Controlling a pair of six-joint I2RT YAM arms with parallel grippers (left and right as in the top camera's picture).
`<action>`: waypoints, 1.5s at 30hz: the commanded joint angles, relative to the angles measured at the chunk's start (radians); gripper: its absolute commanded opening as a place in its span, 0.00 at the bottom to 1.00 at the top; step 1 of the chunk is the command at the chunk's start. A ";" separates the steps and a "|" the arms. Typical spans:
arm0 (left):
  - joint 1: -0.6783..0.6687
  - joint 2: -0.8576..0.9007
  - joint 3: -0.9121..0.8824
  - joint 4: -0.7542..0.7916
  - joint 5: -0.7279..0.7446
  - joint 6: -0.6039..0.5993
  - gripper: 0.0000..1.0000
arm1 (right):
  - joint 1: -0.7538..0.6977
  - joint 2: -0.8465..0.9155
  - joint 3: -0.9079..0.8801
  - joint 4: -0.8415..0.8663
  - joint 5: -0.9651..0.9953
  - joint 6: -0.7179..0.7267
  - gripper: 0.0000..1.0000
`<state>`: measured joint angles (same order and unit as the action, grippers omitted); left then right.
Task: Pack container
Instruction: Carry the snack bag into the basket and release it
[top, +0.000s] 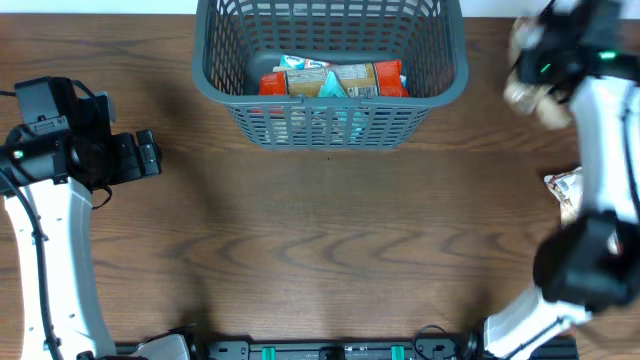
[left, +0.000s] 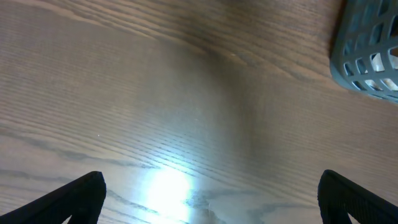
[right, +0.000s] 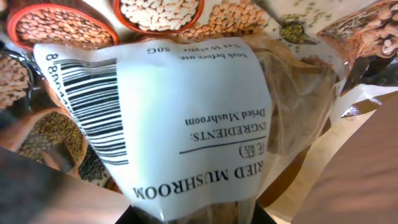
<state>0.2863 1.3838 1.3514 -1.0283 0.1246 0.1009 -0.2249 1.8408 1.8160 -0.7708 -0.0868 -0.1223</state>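
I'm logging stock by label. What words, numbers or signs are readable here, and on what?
"RIED MUSHROOM", first letter cut off: white label of the dried mushroom packet, upside down.
"INGREDIENTS:": same label.
"Dried Mushroom": same label.
"Soak before use.": same label.
"50G": same label; the words before it are blurred.
"8 8": beside the barcode; other digits cut off.
Packets in the basket: print too small to read.

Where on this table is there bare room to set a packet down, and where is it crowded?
Bare: the wide wood of the table between the container's front wall, the left gripper and the right arm. Also the container's floor behind the snack packets lying at its front. Crowded: the right edge, where the right arm hangs over a loose packet.
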 joint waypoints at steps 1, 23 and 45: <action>0.002 -0.015 -0.001 -0.003 -0.001 -0.005 0.98 | 0.032 -0.151 0.094 -0.005 -0.010 -0.056 0.01; 0.002 -0.023 -0.001 0.009 -0.001 -0.005 0.99 | 0.615 0.099 0.153 -0.071 -0.298 -0.851 0.01; 0.002 -0.030 -0.001 -0.009 -0.001 -0.005 0.99 | 0.595 0.271 0.183 -0.008 -0.283 -0.679 0.52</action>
<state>0.2863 1.3708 1.3514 -1.0302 0.1246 0.1009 0.3836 2.1841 1.9682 -0.7937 -0.3687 -0.8734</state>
